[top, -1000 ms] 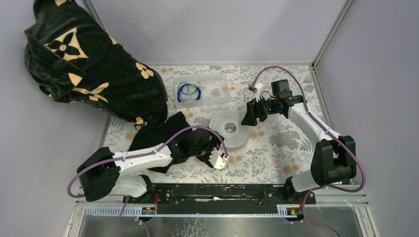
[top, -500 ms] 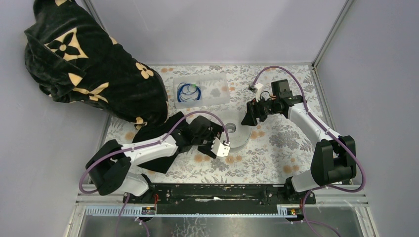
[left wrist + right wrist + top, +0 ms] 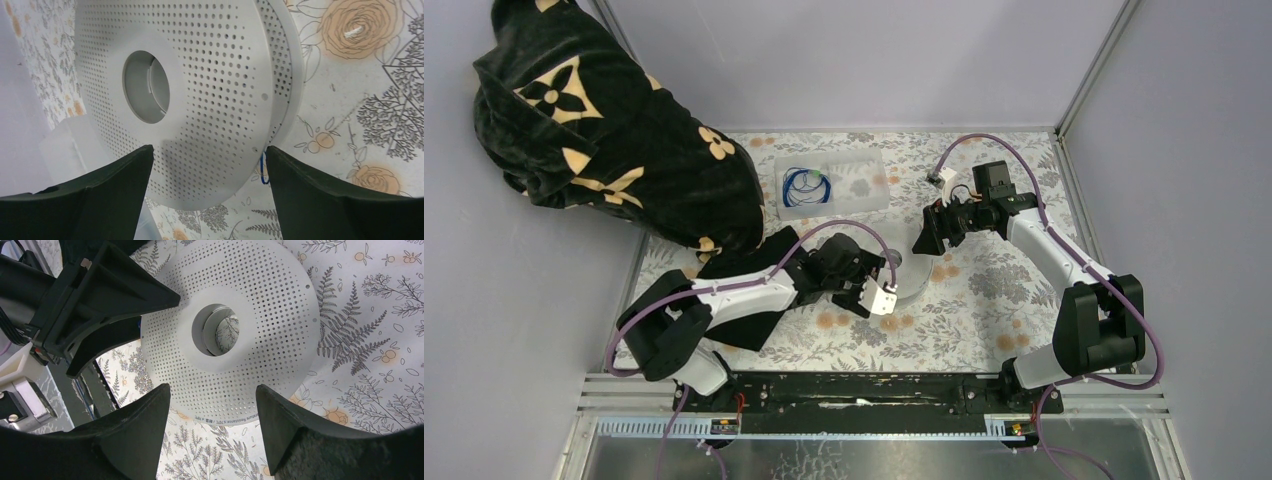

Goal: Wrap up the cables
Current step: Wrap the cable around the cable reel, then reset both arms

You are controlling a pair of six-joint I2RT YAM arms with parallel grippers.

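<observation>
Cables (image 3: 804,186): blue coil in clear tray (image 3: 869,202), untouched; left gripper (image 3: 207,152) has swung over perforated spool (image 3: 215,75), jaws spread, empty. Right gripper (image 3: 214,390) likewise spread; spool grasp likely next.

- reel (image 3: 911,272): flat on the tabletop (image 3: 984,300), at its centre.
- tray (image 3: 864,190): behind the reel, with the cables (image 3: 802,186) coiled in its left half.
- blanket (image 3: 614,140): far-left corner, left of the tray.
- left gripper (image 3: 207,165): over the reel's near-left edge.
- right gripper (image 3: 212,395): over the reel's far-right edge.
</observation>
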